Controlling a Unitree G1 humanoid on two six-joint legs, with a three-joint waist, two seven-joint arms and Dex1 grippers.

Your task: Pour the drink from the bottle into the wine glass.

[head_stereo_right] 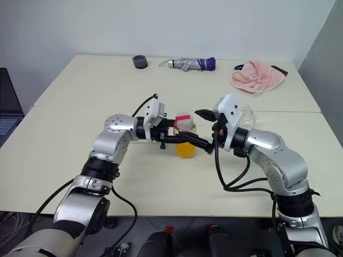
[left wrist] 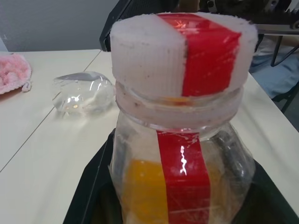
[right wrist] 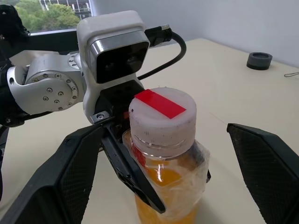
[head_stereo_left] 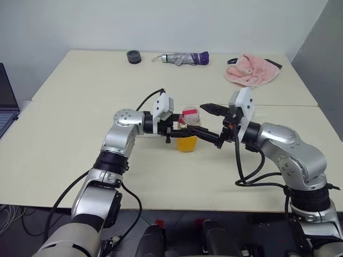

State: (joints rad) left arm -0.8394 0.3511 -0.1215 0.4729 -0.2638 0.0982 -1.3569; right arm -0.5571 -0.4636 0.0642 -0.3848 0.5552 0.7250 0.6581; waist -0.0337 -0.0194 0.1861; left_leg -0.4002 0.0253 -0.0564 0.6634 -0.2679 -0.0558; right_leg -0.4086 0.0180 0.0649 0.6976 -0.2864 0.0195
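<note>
From the head views, the left gripper (head_stereo_left: pixel 179 130) reaches across the middle of the pale counter (head_stereo_left: pixel 69 150), its jaws clamped on the bottle (head_stereo_left: pixel 187 134), which stands upright with orange drink (head_stereo_left: pixel 186 143) in its lower half. The right gripper (head_stereo_left: pixel 213 124) faces it, jaws wide apart on either side of the cap (head_stereo_left: pixel 189 114), not yet touching. The step in hand looks like uncapping: the right jaws would need to close on the cap and twist while the left holds firm. The glass (head_stereo_right: pixel 245 113) sits just behind the right wrist, near the seam between the two counters, so that arm has little room to swing back. The near edge is well apart from the bottle. A dark ring (head_stereo_left: pixel 134 56), a folded umbrella (head_stereo_left: pixel 185 58) and a pink cloth (head_stereo_left: pixel 251 69) lie far off by the back edge.

In the left wrist view, the bottle fills the frame between the black fingers; the cap, white with a red strip, is on. The glass appears lying on its side on the counter beyond, which pouring would require righting.

In the right wrist view, the open jaws flank the cap, with a gap on both sides.
</note>
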